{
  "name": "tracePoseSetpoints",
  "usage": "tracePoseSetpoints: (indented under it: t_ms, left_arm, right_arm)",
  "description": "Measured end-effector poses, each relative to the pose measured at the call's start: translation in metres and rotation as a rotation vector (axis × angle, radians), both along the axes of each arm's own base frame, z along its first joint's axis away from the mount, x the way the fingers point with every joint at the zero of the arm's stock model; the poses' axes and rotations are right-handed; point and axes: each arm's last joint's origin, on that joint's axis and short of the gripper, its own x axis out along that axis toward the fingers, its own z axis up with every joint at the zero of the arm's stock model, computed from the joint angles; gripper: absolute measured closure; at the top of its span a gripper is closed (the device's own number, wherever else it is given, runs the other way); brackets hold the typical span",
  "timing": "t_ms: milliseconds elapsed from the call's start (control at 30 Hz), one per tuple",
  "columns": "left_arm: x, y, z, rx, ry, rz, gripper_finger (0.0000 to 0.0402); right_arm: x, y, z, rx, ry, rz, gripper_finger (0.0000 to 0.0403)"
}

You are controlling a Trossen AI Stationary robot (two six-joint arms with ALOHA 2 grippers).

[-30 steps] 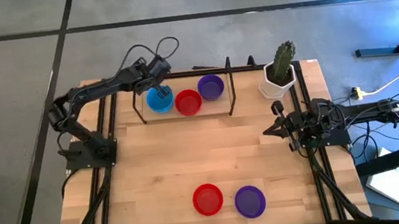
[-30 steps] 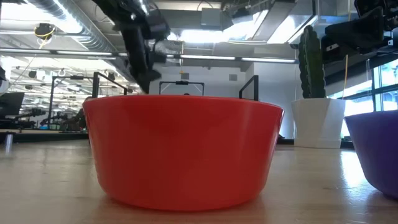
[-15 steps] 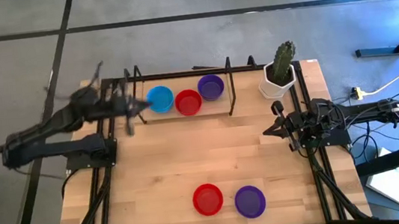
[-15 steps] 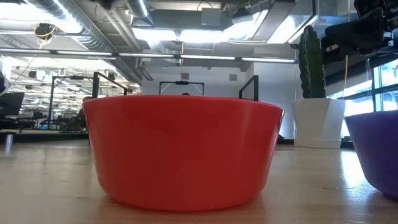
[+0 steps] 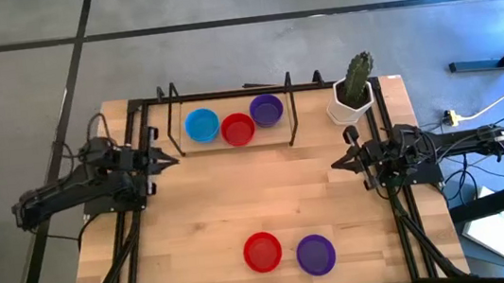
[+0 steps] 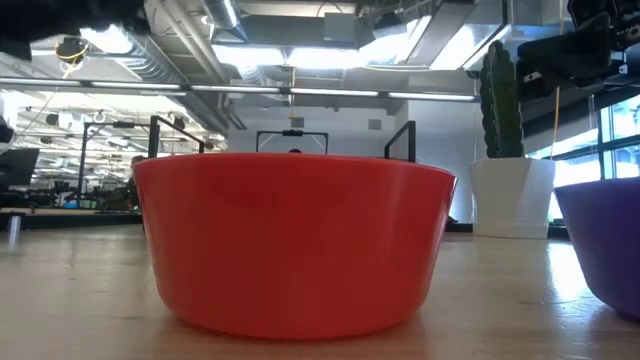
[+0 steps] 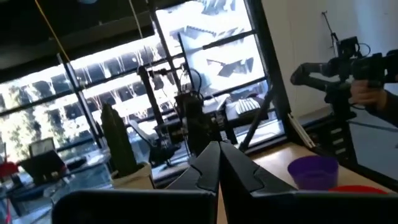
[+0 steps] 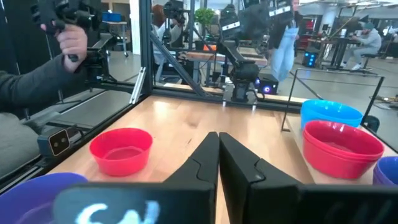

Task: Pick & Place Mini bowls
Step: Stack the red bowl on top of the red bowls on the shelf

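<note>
Left gripper (image 5: pixel 170 156) is closed on nothing, parked at its side of the tabletop (image 5: pixel 240 200); right gripper (image 5: pixel 338 164) likewise closed and empty. Blue bowl (image 5: pixel 202 124), red bowl (image 5: pixel 237 130) and purple bowl (image 5: pixel 267 110) sit in the rack (image 5: pixel 228 97) — seemingly the drop spot — while a red one (image 5: pixel 263 252) and a purple one (image 5: pixel 315 254) wait near the front edge

The wooden table (image 5: pixel 211 203) carries a blue bowl (image 5: pixel 202 124), a red bowl (image 5: pixel 237 130) and a purple bowl (image 5: pixel 267 110) at the back, a potted cactus (image 5: pixel 354 90), plus another red bowl (image 5: pixel 263 252) and purple bowl (image 5: pixel 315 254) in front.
</note>
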Motion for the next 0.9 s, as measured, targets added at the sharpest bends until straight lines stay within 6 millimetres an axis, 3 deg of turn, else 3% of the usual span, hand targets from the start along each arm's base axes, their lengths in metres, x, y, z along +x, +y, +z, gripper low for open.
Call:
tracePoseSetpoints:
  t_ms: [367,600,900]
  left_arm:
    - [0.006,-0.005,-0.048,0.061,-0.046,-0.056,0.04]
    - [0.004,-0.008,-0.053,-0.022,0.012,-0.122,0.04]
    - [0.004,-0.022,-0.068,0.071,0.022,-0.213,0.04]
  right_arm:
    - [0.0,0.0,-0.001,0.0,0.007,0.0,0.0389]
    - [0.0,0.0,-0.001,-0.017,0.004,0.0,0.0389]
    - [0.0,0.0,-0.001,0.001,0.007,0.0,0.0389]
